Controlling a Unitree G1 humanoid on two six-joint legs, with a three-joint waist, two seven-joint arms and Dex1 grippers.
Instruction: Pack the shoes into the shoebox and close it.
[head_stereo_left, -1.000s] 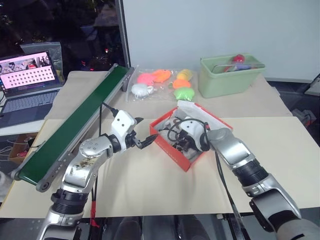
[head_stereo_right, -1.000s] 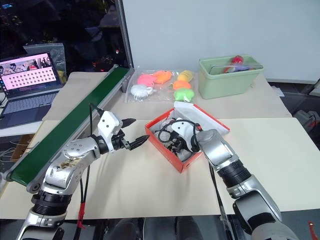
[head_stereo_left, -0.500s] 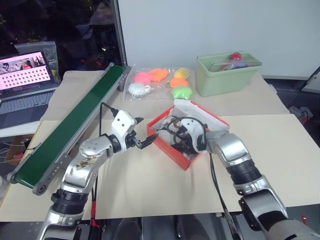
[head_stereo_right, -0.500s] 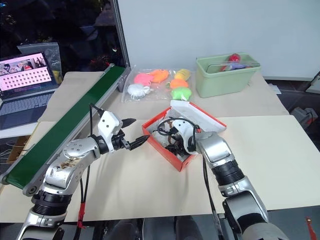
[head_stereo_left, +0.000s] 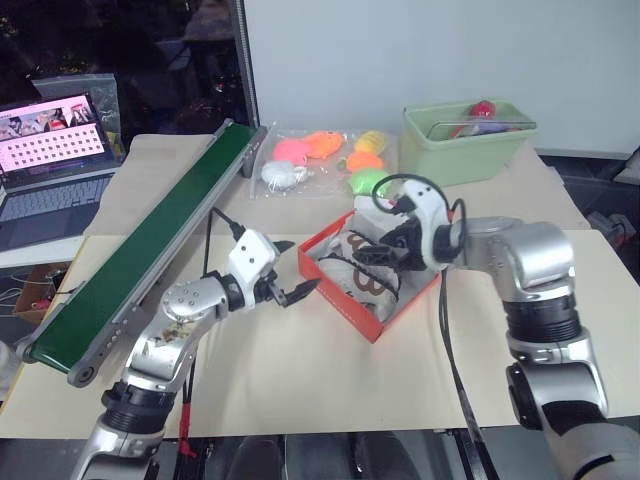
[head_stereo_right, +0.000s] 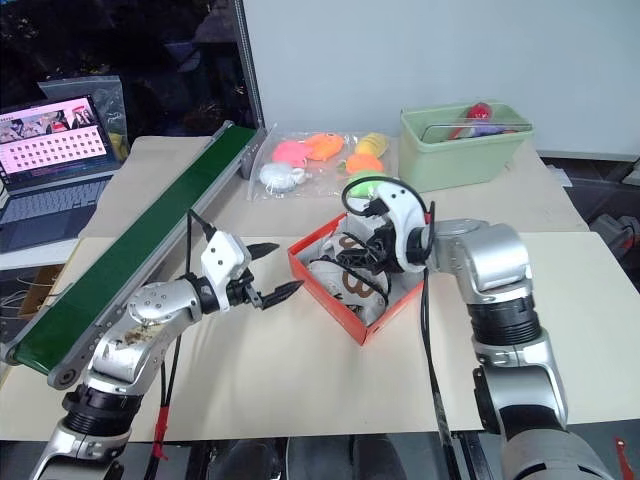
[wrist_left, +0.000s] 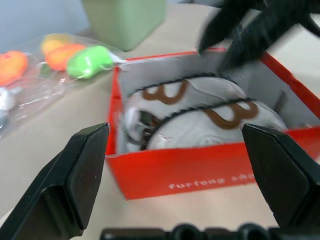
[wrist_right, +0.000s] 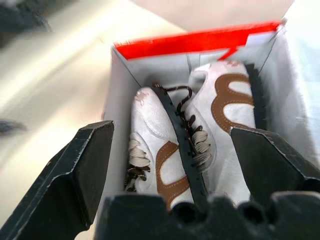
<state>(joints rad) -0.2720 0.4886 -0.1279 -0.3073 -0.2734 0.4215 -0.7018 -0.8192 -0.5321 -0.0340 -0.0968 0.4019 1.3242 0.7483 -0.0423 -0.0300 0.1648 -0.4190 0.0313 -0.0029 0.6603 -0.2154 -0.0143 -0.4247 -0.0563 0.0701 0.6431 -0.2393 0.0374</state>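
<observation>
The red-orange shoebox (head_stereo_left: 343, 299) stands open in the middle of the table, its lid tilted up at the back. Both cream-white shoes (wrist_right: 170, 150) with brown markings and dark laces lie side by side inside it, also seen from the left wrist (wrist_left: 200, 112). My right gripper (head_stereo_left: 385, 250) hovers open just above the box's inside, holding nothing. My left gripper (head_stereo_left: 297, 267) is open and empty, close to the box's left side, level with its red wall (wrist_left: 200, 175).
A long green conveyor belt (head_stereo_left: 150, 250) runs along the left. A laptop (head_stereo_left: 50, 150) sits beyond it. A clear bag of bright plush toys (head_stereo_left: 325, 160) and a pale green bin (head_stereo_left: 465, 140) stand behind the box. Bare cream table (head_stereo_left: 560, 350) lies front and right.
My right gripper opened, rolled and rose out of the shoebox, leaving the shoe inside. The left gripper stayed open beside the box. The camera view shifted slightly.
</observation>
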